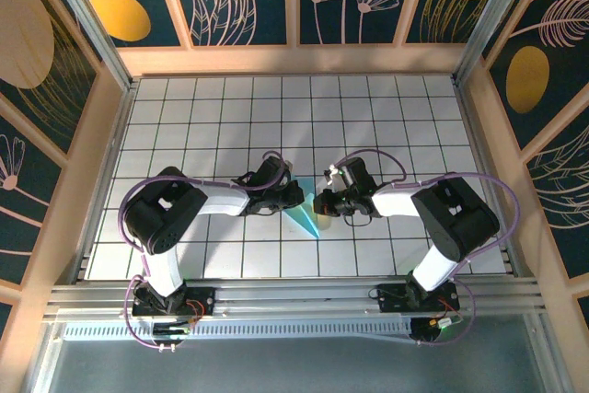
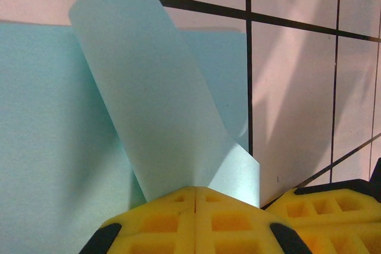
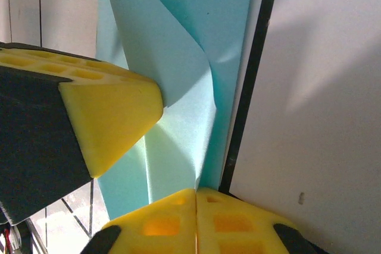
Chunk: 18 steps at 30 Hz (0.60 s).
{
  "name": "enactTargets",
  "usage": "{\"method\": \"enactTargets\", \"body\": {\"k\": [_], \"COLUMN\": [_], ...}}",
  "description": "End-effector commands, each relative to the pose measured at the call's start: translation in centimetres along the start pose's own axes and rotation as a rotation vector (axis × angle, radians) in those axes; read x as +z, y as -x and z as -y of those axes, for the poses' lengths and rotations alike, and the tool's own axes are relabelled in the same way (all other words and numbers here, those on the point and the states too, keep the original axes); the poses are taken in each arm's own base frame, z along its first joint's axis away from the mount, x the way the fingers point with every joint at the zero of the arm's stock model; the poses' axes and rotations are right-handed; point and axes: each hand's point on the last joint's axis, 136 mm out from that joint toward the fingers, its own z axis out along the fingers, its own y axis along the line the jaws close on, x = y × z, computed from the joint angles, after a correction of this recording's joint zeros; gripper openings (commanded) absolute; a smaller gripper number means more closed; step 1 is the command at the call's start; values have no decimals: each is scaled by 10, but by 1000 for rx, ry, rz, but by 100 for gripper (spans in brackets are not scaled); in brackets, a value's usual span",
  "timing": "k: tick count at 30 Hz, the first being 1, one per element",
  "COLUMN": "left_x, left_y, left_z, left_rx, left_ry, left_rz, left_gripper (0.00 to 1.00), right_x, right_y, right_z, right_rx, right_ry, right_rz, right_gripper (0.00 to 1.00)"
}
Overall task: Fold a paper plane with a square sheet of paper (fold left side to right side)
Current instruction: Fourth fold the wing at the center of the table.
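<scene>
left claw [image 1: 293, 196] is pinched shut on a lifted flap of the square sheet of paper [image 1: 304, 219], that's the view from my end. on its wrist cam the two yellow pads [image 2: 161, 218] are pressed flat together with only a seam between them. the light-blue flap comes up out of that seam, rising above the claw and leaning off to its left. the rest of the sheet lies flat on the grid table [image 1: 386, 117] beyond the claw and to its left. its right edge runs along a black grid line [image 2: 248, 57] just past the claw's tip.

right claw [image 1: 324, 202] sits right across from it, nearly tip to tip. its yellow foam pokes into the lower right corner of the left wrist cam, just beside the left claw. on the right wrist cam its own pads are closed on each other too, with the paper caught at the seam and rising in a twisted fold above them. one of the left claw's pads comes in from the left there, right up against that same fold.

from overhead the paper reads as a small pointed blue shape just below and between the two claws, point aimed at the near edge of the table.
</scene>
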Motion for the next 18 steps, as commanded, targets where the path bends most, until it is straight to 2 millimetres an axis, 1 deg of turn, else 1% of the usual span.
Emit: {"method": "enactTargets", "body": {"k": [1,4,8,10,12,13,15,17,18], "left_x": [4,3,3,3,3,3,3,3,3], "left_y": [-19,-21,-22,-22,-21,-21,-21,-21,-21], "left_z": [-36,-40,-41,-41,-40,-40,-40,-40,-39], "left_rx": [-32,-37,-39,-40,-39,-37,-37,-37,-37], "left_ry": [106,110,110,110,108,107,109,109,109], "left_rz": [-32,-31,-31,-31,-31,-30,-31,-30,-29], "left_gripper": [5,4,4,4,4,4,4,4,4], "right_x": [-1,-11,-28,-38,-45,-53,-59,-63,-64], "right_y": [0,12,23,24,19,23,18,9,3], "right_z": [2,-10,-20,-21,-23,-18,-21,-30,-34], "right_rx": [-5,-13,-18,-21,-30,-13,-10,-11,-6], "right_ry": [-37,-9,11,5,5,3,30,79,110], "right_rz": [-9,33,79,92,91,109,106,81,64], "right_gripper": [15,22,30,33,35,35,34,26,19]}}
